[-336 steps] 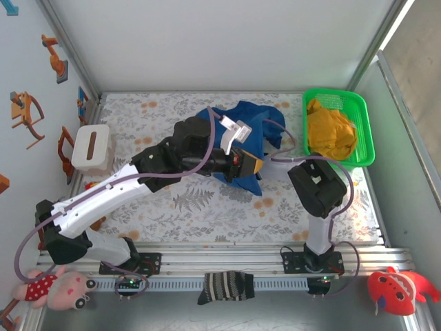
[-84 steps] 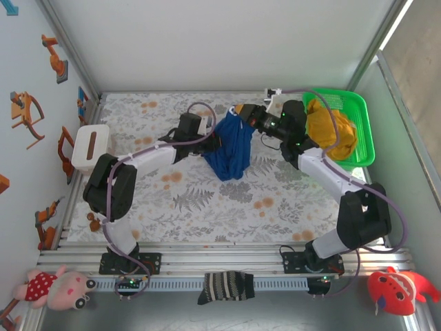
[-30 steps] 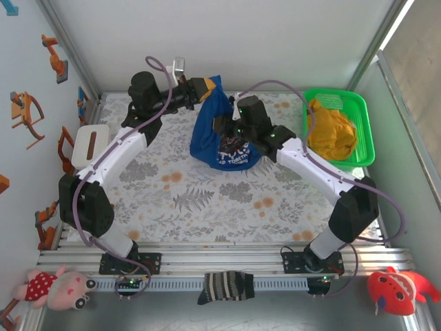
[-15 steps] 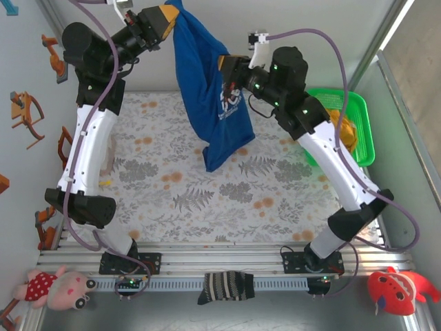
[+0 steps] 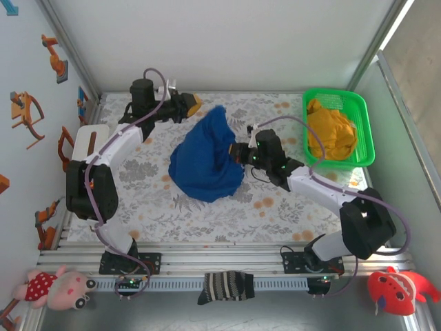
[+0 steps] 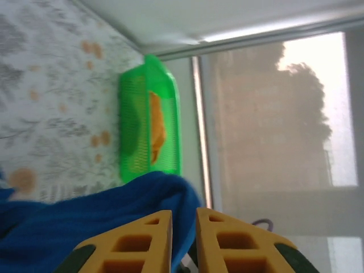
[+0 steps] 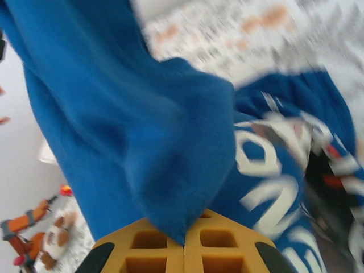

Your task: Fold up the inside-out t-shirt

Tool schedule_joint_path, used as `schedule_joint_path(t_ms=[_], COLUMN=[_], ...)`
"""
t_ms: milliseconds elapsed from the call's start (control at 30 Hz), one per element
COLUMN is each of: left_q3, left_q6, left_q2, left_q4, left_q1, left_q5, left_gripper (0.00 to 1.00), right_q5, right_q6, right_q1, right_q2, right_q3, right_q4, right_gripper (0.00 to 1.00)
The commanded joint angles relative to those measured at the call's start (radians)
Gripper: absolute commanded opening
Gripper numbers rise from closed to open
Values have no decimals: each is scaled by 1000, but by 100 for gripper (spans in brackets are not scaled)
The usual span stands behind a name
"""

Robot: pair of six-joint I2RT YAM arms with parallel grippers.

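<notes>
top view, shirt: the inside-out t-shirt [image 5: 207, 162] hangs as a rounded blue bundle mid-table over the floral mat [image 5: 138, 186]; not flat, no fold made yet
top view, left gripper [image 5: 194, 105]: at the far edge, just beside the heap's far peak and seemingly apart from it
top view, right gripper [image 5: 238, 153]: at the heap's right edge, touching cloth; holding it up above the table, with the shirt hanging from it
top view, hidden: sleeves, collar and hem cannot be picked out in the bundle
left wrist, jaws: stand a narrow gap apart, nothing clamped that I can make out; blue cloth bulges just beyond the tips
left wrist, background: green basket [image 6: 133, 131] with the mustard garment [image 6: 156, 128] across the mat, well apart from the shirt; window glare washes out the right half
right wrist, jaws: pressed together on a thin fold of the shirt, cloth draping away from the tips
right wrist, unclear: white lettering [image 7: 267, 165] blurred, unreadable; which part of the shirt is pinched cannot be told
</notes>
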State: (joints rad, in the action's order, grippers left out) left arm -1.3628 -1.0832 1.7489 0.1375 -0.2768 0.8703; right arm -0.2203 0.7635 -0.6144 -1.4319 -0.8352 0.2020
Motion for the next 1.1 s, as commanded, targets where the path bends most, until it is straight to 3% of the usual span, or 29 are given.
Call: schedule_joint_path(t_ms=[0, 167, 300, 467, 900, 1000, 1067], left_q3=[77, 241, 313, 301, 119, 76, 43], left_q6=[128, 244, 420, 532, 618, 633, 642], left_q2=[-33, -164, -291, -274, 12, 69, 93], left_q4=[14, -93, -293, -382, -436, -463, -482], left_q1=[42, -16, -172, -323, -376, -370, -350], left_q5=[-51, -182, -430, -648, -720, -731, -716], left_gripper=[29, 46, 55, 58, 62, 49, 27], right_q5=[-4, -21, -30, -37, -44, -39, -19], right_q6=[90, 91, 86, 87, 99, 91, 72], right_q1=[6, 7, 7, 7, 5, 7, 7], right_q2=[3, -13, -12, -14, 20, 58, 100], right_q3=[33, 35, 22, 13, 9, 5, 1], right_q4=[153, 155, 146, 146, 130, 101, 52], right_gripper=[0, 0, 0, 0, 0, 0, 0])
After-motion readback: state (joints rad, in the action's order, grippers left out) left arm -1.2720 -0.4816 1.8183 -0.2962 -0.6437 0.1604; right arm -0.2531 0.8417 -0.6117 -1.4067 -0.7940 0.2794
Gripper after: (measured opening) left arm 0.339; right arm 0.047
